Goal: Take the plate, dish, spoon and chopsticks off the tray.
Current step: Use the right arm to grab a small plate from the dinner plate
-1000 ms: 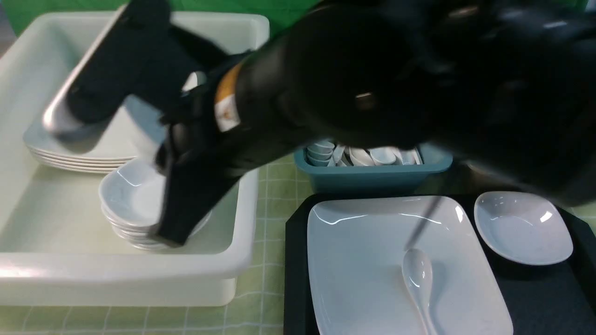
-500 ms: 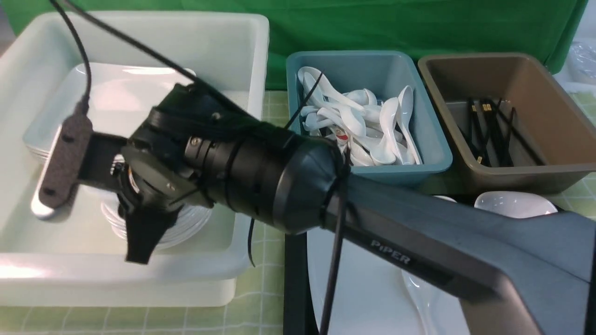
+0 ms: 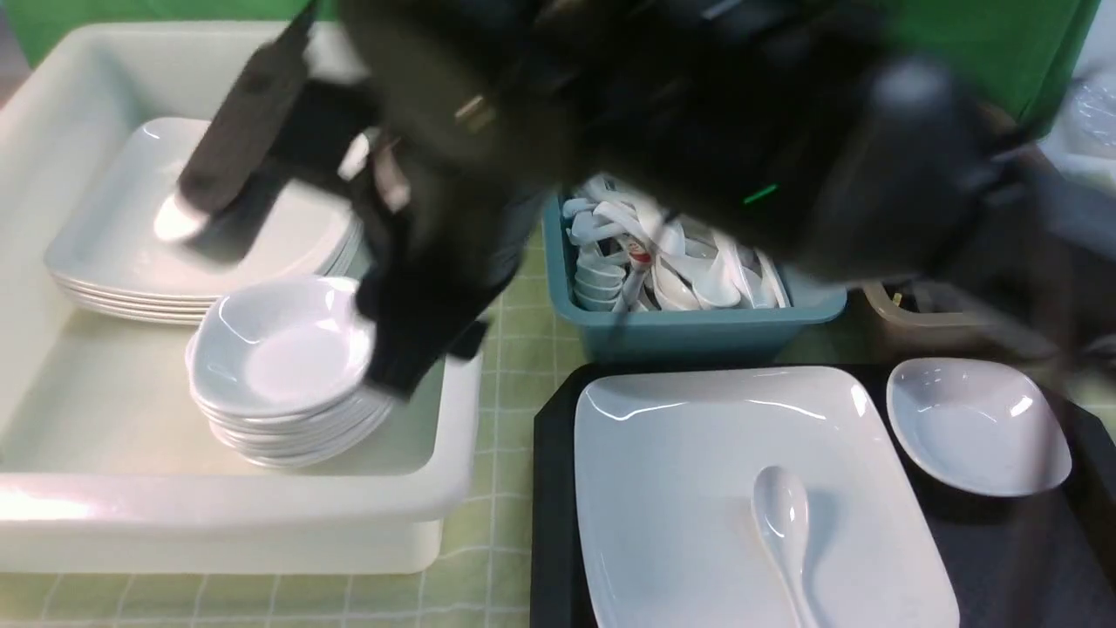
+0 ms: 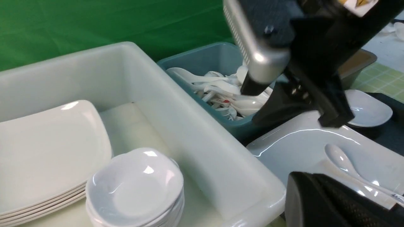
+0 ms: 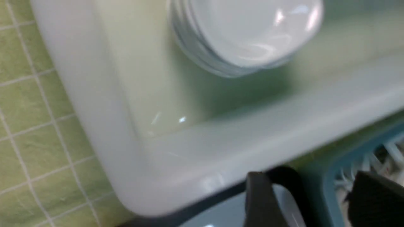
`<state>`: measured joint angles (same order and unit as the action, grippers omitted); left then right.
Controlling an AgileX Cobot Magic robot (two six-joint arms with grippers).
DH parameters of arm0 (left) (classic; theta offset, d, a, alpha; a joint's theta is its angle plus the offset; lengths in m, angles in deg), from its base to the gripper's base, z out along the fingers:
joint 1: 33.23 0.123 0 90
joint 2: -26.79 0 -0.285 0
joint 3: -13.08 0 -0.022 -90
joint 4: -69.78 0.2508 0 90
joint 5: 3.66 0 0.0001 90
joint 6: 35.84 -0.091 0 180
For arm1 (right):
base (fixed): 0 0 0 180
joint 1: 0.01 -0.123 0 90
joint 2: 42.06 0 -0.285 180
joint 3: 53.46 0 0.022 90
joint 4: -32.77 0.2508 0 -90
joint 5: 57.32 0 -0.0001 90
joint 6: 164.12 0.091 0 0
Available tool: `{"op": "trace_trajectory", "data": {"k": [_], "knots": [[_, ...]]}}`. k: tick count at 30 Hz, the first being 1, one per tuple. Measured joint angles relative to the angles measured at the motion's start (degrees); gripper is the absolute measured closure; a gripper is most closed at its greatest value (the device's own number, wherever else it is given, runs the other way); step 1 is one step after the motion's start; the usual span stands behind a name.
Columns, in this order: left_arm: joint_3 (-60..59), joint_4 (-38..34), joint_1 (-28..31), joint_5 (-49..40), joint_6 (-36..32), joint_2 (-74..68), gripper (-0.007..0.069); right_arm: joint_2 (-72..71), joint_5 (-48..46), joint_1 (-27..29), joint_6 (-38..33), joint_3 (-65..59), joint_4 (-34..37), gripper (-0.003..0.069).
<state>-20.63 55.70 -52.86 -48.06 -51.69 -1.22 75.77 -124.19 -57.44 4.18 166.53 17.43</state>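
Green checked cloth (image 3: 514, 366) covers your table, with a plain green backdrop (image 4: 94, 25) behind it. Filling the left of the front view you have the white bin (image 3: 218, 515). It holds a stack of large plates (image 3: 113, 244) toward its upper left and a stack of small dishes (image 3: 279, 366) nearer its lower right corner. Your right arm (image 3: 663, 113) crosses the top of the frame as a dark blur, reaching from the right to above that bin. At lower right sits the tray (image 3: 1011, 558), and the plate (image 3: 680, 488) covers most of its left part. Above the tray, in the middle of the frame, the teal bin (image 3: 697, 336) is heaped with white spoons (image 3: 697, 279). The brown bin (image 3: 924, 323) to its right is mostly hidden by the arm. The dish (image 3: 976, 427) rests on the tray just beside the plate's upper right corner. The spoon (image 3: 785, 523) lies in the plate, its bowl toward the plate's middle and its handle running toward the bottom edge of the frame. Your right gripper (image 5: 312, 186) hangs over the white bin's right wall, next to the small dishes, its jaws spread with nothing between them. Your left gripper (image 4: 331, 201) shows dark in its wrist view, its jaws shut with nothing between them.
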Motion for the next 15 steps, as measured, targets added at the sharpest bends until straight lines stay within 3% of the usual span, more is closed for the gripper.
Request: {"op": "trace_trajectory", "data": {"k": [2,6,7,8,9,13,15], "knots": [[0.0,-0.8,0.0,1.3,-1.6,-2.7,0.0615,-5.8,0.0,3.7,2.0,-7.2,-0.3,0.0378],[0.0,-1.2,0.0,2.2,-2.2,-5.9,0.0615,-16.0,0.2,13.4,3.3,-27.9,-0.6,0.0387],[0.0,-1.2,0.0,2.2,-2.2,-5.9,0.0615,-16.4,0.3,13.4,3.3,-27.9,-0.6,0.0385],[0.0,-1.3,0.0,2.5,-2.2,-6.3,0.0615,-20.1,0.9,19.9,3.2,-38.7,-0.7,0.0358],[0.0,-1.3,0.0,2.5,-2.2,-6.3,0.0615,-20.4,1.1,19.9,3.1,-39.8,-0.7,0.0354],[0.0,-1.5,0.0,3.7,-2.2,-6.3,0.0615,-23.9,13.3,34.1,-0.7,-57.8,-0.8,0.0237],[0.0,-1.5,0.0,3.7,-2.2,-6.3,0.0615,-23.9,17.0,36.3,-2.0,-60.8,-0.6,0.0216]]}}
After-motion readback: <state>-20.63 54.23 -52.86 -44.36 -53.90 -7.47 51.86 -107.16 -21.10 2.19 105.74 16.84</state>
